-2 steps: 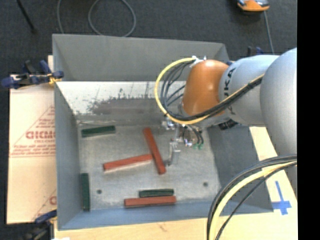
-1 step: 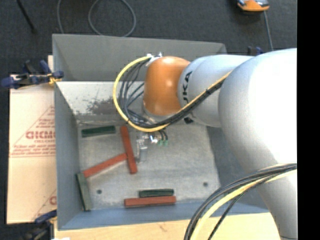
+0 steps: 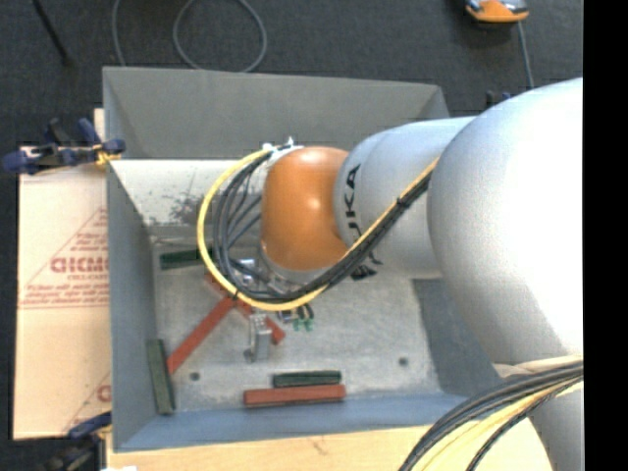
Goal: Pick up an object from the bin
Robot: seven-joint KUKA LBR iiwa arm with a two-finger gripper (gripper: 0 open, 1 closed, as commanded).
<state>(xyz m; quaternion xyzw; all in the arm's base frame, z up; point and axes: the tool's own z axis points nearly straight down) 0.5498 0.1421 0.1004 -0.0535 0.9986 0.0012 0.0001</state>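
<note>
Bin (image 3: 128, 292): grey metal, with a few loose things scattered on its floor.
Orange stick (image 3: 201, 332): long, lying slantwise left of the middle, its upper end under the arm's cables.
Back green bar (image 3: 180, 259): flat, at the back left.
Left green bar (image 3: 160, 376): along the left wall.
Front green bar (image 3: 307, 379): near the front wall.
Red-brown bar (image 3: 294, 395): just in front of the front green bar and parallel to it.
Red piece (image 3: 276, 333): small, just right of the hand.
Green piece (image 3: 302, 318): small, right of the red piece.
Hand (image 3: 257, 343): low at mid-bin, just right of the orange stick, close to the red piece.
Hand state: cannot tell whether it is spread or pressed together.
</note>
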